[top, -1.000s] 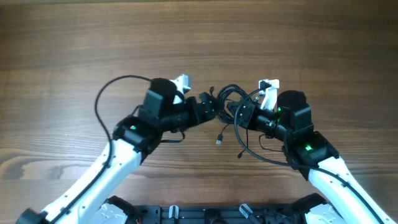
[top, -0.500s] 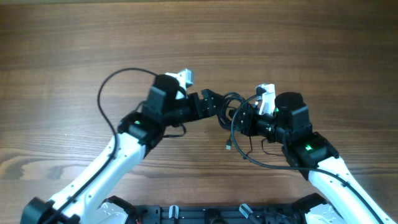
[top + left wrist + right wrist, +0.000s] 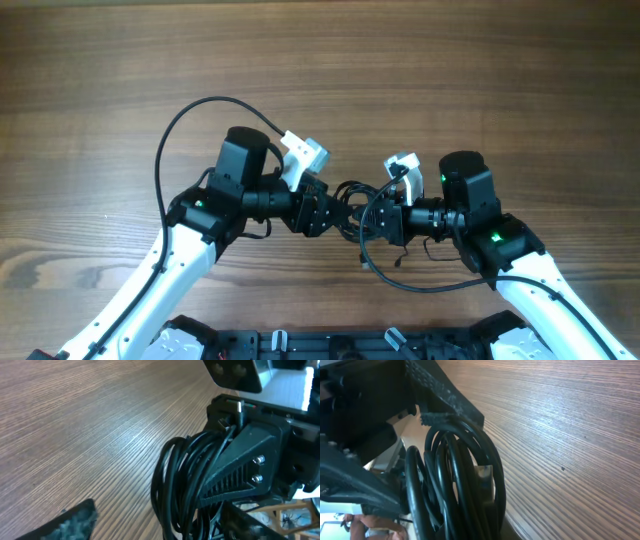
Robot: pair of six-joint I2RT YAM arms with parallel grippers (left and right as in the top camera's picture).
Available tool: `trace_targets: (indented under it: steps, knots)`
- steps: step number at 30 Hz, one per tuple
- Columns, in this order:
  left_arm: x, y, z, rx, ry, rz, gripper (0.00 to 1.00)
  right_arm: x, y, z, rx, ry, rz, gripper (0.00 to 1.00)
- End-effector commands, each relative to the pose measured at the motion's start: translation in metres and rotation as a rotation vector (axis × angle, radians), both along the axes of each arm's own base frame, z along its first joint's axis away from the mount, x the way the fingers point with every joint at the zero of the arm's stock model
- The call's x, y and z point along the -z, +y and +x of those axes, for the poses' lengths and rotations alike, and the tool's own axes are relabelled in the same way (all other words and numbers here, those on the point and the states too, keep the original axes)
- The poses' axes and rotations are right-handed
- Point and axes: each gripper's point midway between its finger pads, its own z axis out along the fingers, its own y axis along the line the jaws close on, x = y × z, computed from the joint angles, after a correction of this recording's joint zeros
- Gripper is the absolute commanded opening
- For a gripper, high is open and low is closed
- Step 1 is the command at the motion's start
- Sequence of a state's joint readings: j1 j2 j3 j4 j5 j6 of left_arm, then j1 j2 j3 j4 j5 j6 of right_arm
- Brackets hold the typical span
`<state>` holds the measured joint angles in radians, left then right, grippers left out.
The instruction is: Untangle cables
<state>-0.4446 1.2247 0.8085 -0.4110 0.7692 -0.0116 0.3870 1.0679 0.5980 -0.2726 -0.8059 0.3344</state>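
- The brown wood-grain tabletop (image 3: pixel 450 60) lies bare across its far half and out to both sides, so a claw could pass there freely.
- The near middle is crowded. The left claw (image 3: pixel 330 212) and right claw (image 3: pixel 372 222) face each other, and the coiled bundle of thin black cables (image 3: pixel 352 192) fills the gap between them.
- A thick black arm cable (image 3: pixel 205 101) arches out beyond the left arm.
- A second thick black loop (image 3: pixel 420 289) sags on the near side of the right claw.
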Motion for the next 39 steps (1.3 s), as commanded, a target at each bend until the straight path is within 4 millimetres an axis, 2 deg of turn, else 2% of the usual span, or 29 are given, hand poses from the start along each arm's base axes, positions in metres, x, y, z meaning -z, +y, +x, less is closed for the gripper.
trace_targets:
  steps: [1, 4, 7, 9, 14, 15, 16, 18, 19, 21, 22, 23, 24, 27, 30, 32, 33, 35, 39]
  knots:
    - [0.002, -0.006, -0.003, 0.035, -0.039, 0.018, 0.64, -0.004, 0.004, -0.001, -0.035, -0.008, 0.018, 0.05]
    - [0.004, -0.004, 0.004, 0.006, -0.062, 0.041, 0.63, 0.002, 0.005, -0.003, -0.048, 0.024, 0.016, 0.04]
    - [0.004, -0.004, 0.004, 0.006, -0.061, 0.041, 0.62, 0.001, 0.010, -0.014, -0.152, -0.015, 0.042, 0.04]
    - [0.005, -0.004, 0.003, 0.007, -0.058, 0.042, 0.57, 0.003, 0.010, -0.016, -0.169, -0.023, 0.039, 0.04]
    - [0.006, -0.005, 0.002, 0.016, -0.045, 0.038, 0.55, -0.003, 0.013, -0.021, -0.215, -0.046, 0.075, 0.04]
    - [0.008, -0.006, 0.000, 0.024, -0.032, 0.035, 0.52, -0.004, 0.014, -0.021, -0.214, -0.047, 0.077, 0.04]
    - [0.009, -0.007, -0.002, 0.032, -0.022, 0.032, 0.40, -0.004, 0.014, -0.021, -0.213, -0.045, 0.077, 0.05]
    - [0.011, -0.007, -0.002, 0.034, -0.015, 0.036, 0.04, -0.004, 0.014, -0.020, -0.210, -0.050, 0.075, 0.07]
    - [0.014, -0.007, 0.000, 0.026, -0.013, 0.048, 0.04, -0.004, 0.014, -0.018, -0.207, -0.060, 0.074, 0.11]
    - [0.025, 0.006, 0.017, -0.083, -0.023, 0.126, 0.04, -0.002, 0.012, -0.013, -0.181, -0.068, 0.053, 0.31]
    - [0.030, 0.019, 0.033, -0.210, 0.006, 0.165, 0.04, 0.003, 0.009, -0.007, -0.142, -0.067, 0.021, 0.55]
    - [0.034, 0.040, 0.054, -0.403, 0.056, 0.193, 0.04, 0.006, 0.004, 0.005, -0.074, -0.060, -0.008, 0.81]
    - [0.036, 0.058, 0.070, -0.575, 0.117, 0.192, 0.04, 0.005, 0.001, 0.014, -0.028, -0.059, -0.009, 1.00]
    - [0.040, 0.098, 0.093, -1.066, 0.430, 0.033, 0.04, -0.016, -0.006, 0.040, 0.102, -0.030, 0.081, 1.00]
    - [0.041, 0.100, 0.093, -1.386, 0.806, -0.224, 0.04, -0.023, 0.009, 0.033, 0.089, 0.021, 0.128, 0.99]
    - [0.041, 0.095, 0.091, -1.514, 0.997, -0.350, 0.04, -0.017, 0.023, 0.023, 0.068, 0.014, 0.092, 0.93]
    - [0.041, 0.091, 0.089, -1.553, 1.070, -0.395, 0.04, -0.006, 0.029, 0.024, 0.104, 0.001, 0.035, 0.92]
    - [0.041, 0.082, 0.084, -1.582, 1.164, -0.439, 0.04, 0.012, 0.031, 0.033, 0.235, 0.044, -0.032, 0.91]
    - [0.040, 0.066, 0.076, -1.594, 1.276, -0.471, 0.04, 0.019, 0.055, 0.036, 0.207, 0.027, -0.012, 0.87]
